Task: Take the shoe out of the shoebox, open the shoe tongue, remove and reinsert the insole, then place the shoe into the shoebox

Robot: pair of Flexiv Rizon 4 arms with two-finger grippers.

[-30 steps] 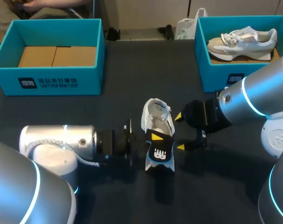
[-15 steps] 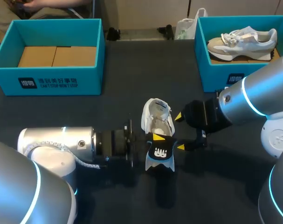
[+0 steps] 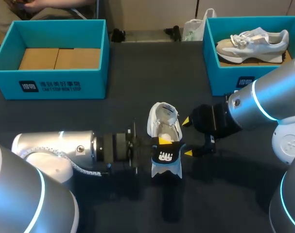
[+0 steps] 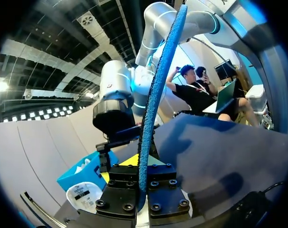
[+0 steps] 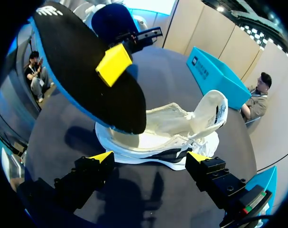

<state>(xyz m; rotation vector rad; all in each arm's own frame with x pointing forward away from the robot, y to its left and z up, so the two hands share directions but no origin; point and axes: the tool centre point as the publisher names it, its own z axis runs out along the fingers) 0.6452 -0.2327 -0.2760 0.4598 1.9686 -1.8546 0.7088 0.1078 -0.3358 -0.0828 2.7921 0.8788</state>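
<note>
A white shoe lies on the dark table with its opening up, and shows in the right wrist view as the shoe. My left gripper is shut on a black insole with a blue edge, held just over the shoe's heel end. In the left wrist view the insole stands edge-on between that gripper's fingers. My right gripper is open beside the shoe, its yellow tips either side of the shoe's flank. The right wrist view shows this gripper empty, with the insole over the shoe.
A blue shoebox with a cardboard floor stands at the back left. Another blue shoebox at the back right holds a grey and white sneaker. Bare table lies between the boxes and in front of the shoe.
My left wrist has turned a little and the insole has tilted and shifted slightly with it. The right arm and the shoe have not moved.
</note>
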